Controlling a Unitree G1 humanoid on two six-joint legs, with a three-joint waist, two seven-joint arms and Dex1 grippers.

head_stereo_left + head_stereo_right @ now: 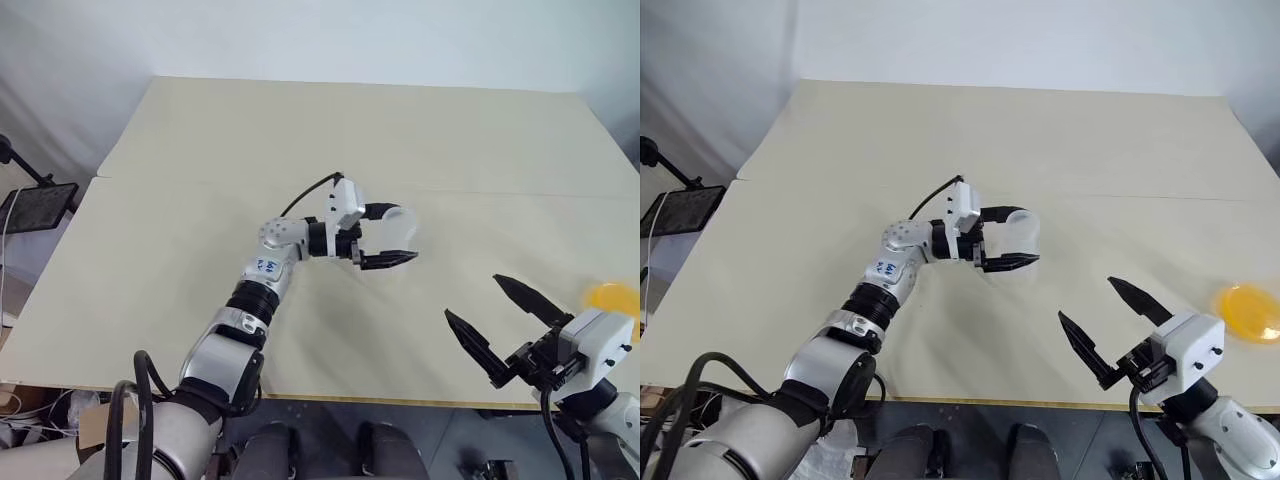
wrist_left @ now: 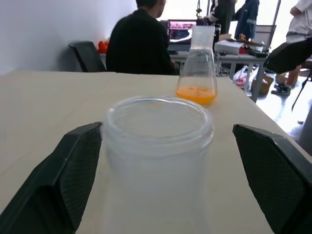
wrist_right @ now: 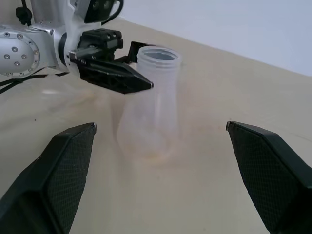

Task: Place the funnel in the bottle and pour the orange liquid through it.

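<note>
Bottle: clear, upright on the table, near the middle of the tabletop. Wide round mouth open at the top; neck narrower than the base. It is seen between the fingers of the left gripper, at neck height. In the left wrist view one finger appears to lie against or just beside the neck, while the other stands well apart from it, so the bottle is not pinched.

Left gripper: fingers spread wide around the bottle's neck, pointed toward the robot's right, roughly level.

Orange liquid: a shallow layer at the bottom of a clear flask, standing upright on the table near its right edge, well apart from the bottle. In the head views it is seen as a yellow-orange patch just beyond the right gripper.

Right gripper: held above the table near its front right corner, fingers spread wide with nothing between them, aimed toward the bottle and well apart from it.

Table: pale beige top, made of two joined surfaces with a seam running across.

Background, left wrist view: a seated person in dark clothing, back turned, at a desk with a laptop; other people are partly seen beyond.
</note>
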